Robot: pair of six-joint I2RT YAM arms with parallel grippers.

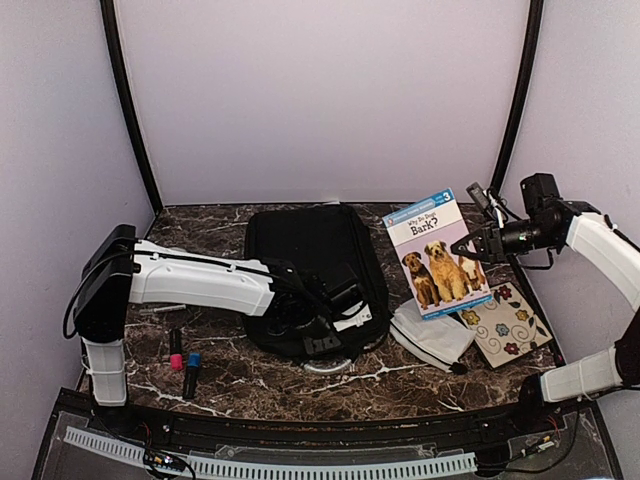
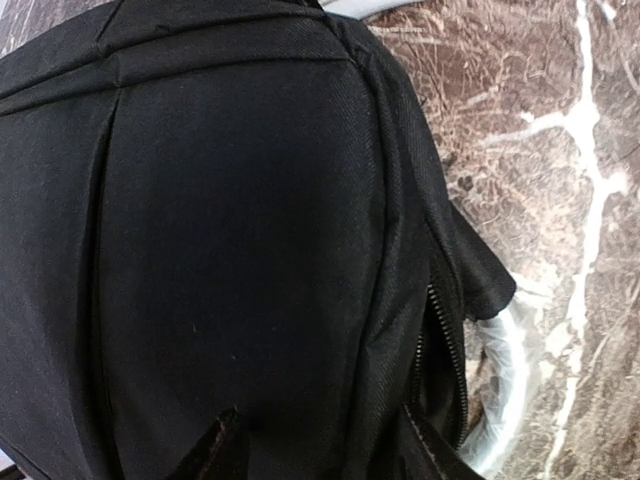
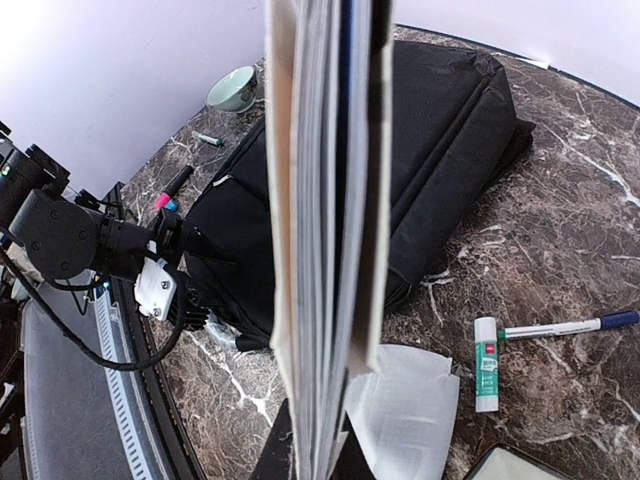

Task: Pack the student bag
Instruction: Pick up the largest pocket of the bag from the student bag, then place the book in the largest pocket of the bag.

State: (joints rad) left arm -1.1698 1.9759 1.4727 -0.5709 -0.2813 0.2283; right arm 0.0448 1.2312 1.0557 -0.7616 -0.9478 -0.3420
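Observation:
The student bag [image 1: 310, 265], a big black backpack, lies flat in the middle of the table. My left gripper [image 1: 335, 308] presses down on its near right corner. In the left wrist view its fingertips [image 2: 215, 450] stand apart with black bag fabric [image 2: 240, 230] bulging between them, beside a part-open zipper [image 2: 447, 350]. My right gripper [image 1: 472, 243] is shut on the right edge of a dog picture book [image 1: 438, 250] and holds it tilted above the table, right of the bag. The right wrist view shows the book [image 3: 325, 200] edge-on between the fingers of that gripper [image 3: 315, 455].
A white pouch [image 1: 432, 335] and a floral notebook [image 1: 508, 325] lie under the book. A glue stick [image 3: 486, 365] and a pen [image 3: 560, 327] lie near them. Markers [image 1: 183, 358] lie at the near left, a cup [image 3: 232, 88] at the left edge. Clear plastic [image 2: 500, 380] pokes out under the bag.

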